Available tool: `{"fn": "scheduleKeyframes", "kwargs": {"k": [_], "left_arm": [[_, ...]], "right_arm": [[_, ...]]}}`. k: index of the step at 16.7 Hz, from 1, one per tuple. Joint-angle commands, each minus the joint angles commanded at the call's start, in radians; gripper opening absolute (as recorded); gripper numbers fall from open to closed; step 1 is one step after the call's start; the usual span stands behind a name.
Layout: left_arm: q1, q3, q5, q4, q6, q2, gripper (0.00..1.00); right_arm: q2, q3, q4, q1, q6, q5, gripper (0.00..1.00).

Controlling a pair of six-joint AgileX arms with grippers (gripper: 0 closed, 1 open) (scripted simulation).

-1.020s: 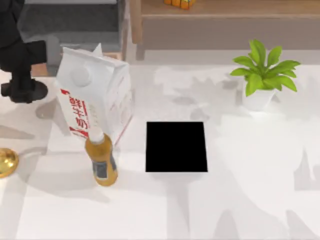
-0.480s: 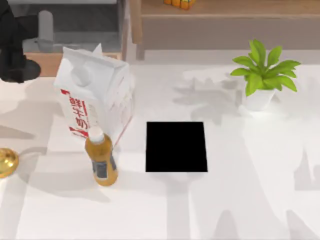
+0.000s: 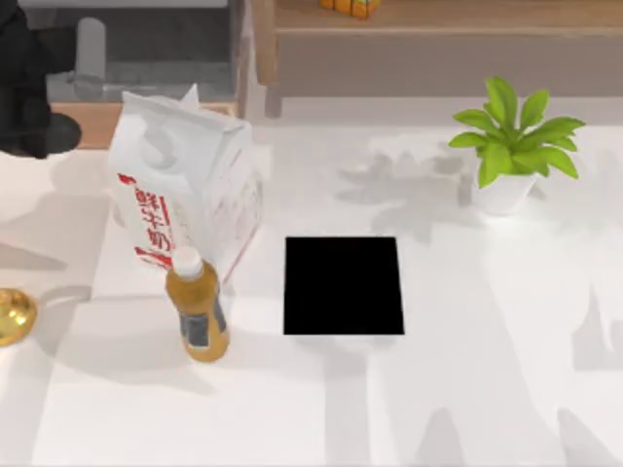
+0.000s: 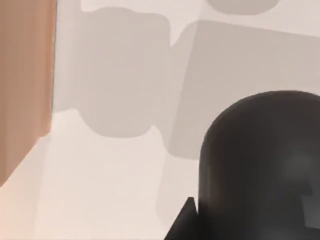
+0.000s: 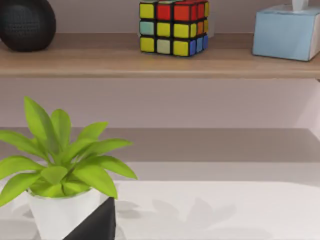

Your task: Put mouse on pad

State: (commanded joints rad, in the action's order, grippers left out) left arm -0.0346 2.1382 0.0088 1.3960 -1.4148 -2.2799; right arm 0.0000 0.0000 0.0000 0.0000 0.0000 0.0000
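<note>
The pad (image 3: 343, 285) is a flat black near-square lying in the middle of the table, bare on top. My left gripper (image 3: 34, 122) hangs at the far left corner, above the table's back edge. It is shut on the mouse (image 3: 47, 137), a dark rounded lump under the black arm. In the left wrist view the mouse (image 4: 260, 165) is a smooth charcoal dome close up, held over the white table with soft shadows beneath it. The milk carton stands between the mouse and the pad. A dark wedge of my right gripper (image 5: 95, 225) shows in the right wrist view.
A tall white milk carton (image 3: 185, 180) and an amber bottle (image 3: 198, 313) stand left of the pad. A gold round object (image 3: 12, 316) sits at the left edge. A potted plant (image 3: 511, 146) is at the back right. A wooden shelf (image 5: 160, 62) holds a colour cube behind the table.
One second ago the left gripper and the dark mouse were lower, near the table beside the carton. They have risen and shifted toward the far left corner, then held still.
</note>
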Motion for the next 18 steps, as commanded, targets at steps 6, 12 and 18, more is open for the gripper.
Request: {"fn": "scheduleKeyframes", "kwargs": {"k": [6, 12, 18], "left_arm": [[-0.118, 0.083, -0.005, -0.034, -0.284, 0.148, 0.0], [-0.386, 0.162, -0.016, -0.131, -0.681, 0.186, 0.0], [-0.636, 0.11, -0.023, -0.142, -0.964, 0.072, 0.0]], "right_arm": [[0.0, 0.0, 0.0, 0.0, 0.0, 0.0, 1.0], [0.0, 0.0, 0.0, 0.0, 0.0, 0.0, 1.0], [0.0, 0.0, 0.0, 0.0, 0.0, 0.0, 1.0]]}}
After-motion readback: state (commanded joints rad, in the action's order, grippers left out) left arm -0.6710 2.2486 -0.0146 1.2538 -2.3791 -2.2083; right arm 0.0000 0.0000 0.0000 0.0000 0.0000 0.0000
